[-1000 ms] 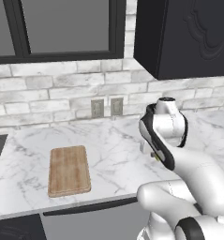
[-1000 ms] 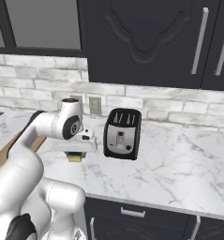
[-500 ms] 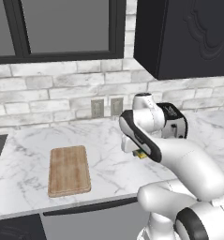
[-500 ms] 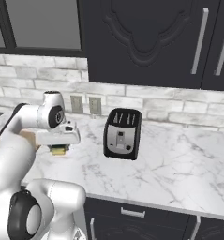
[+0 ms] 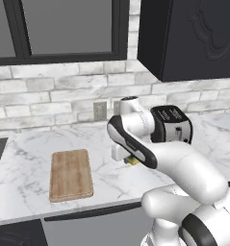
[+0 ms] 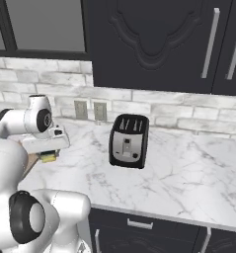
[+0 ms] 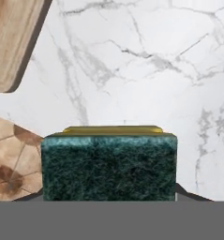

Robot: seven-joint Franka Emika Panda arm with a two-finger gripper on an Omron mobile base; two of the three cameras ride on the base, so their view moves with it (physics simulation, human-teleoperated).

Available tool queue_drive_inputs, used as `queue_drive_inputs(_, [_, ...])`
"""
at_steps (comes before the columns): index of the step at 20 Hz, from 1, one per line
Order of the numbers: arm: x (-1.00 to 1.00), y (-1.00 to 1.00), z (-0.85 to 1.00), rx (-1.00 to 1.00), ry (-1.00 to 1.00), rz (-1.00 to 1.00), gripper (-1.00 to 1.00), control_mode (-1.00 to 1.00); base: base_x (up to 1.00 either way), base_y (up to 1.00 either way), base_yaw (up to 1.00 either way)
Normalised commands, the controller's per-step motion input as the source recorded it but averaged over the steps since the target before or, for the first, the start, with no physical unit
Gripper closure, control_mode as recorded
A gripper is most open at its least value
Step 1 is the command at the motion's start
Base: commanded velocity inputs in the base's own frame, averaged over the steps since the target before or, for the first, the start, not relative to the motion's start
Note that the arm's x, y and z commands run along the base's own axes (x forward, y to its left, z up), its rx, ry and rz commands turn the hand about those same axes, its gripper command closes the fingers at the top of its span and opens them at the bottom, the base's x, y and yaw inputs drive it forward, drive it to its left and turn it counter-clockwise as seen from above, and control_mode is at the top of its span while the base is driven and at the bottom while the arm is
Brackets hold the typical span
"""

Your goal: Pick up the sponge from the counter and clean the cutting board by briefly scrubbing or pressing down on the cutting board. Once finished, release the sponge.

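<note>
In the left base view, the sponge is seen gripped in the fingers above the table, the cutting board lying well to their side.

In the right base view, the sponge hangs under the hand.

In the hand view, the sponge lies crosswise between the fingers, green face toward the camera; it is judged light and soft, best pinched across its short sides.

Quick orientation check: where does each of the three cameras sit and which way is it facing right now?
Left base view: behind the arm to its left, facing the counter, cutting board and toaster; arm rises lower right.
Right base view: behind to its right, facing toaster and cabinets; arm lower left.
Hand view: on the hand, looking down past the sponge at marble and a board corner.
Both base views share toaster and sponge.
</note>
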Motion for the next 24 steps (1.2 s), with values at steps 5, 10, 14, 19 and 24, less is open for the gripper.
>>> queue_drive_inputs(5, [-0.06,0.42,0.00,0.00,0.00,0.25,1.00,-1.00,0.00,0.00,0.00])
queue_drive_inputs(10, [0.00,0.52,-0.04,0.00,0.01,0.25,1.00,-1.00,0.00,0.00,0.00])
queue_drive_inputs(14, [0.00,0.56,-0.17,0.00,0.02,0.28,1.00,-1.00,0.00,0.00,0.00])
queue_drive_inputs(19, [-0.01,0.50,-0.25,0.00,0.00,0.24,1.00,-1.00,0.00,0.00,0.00])
queue_drive_inputs(24, [-0.03,0.34,-0.26,0.00,0.00,0.21,1.00,-1.00,0.00,0.00,0.00])
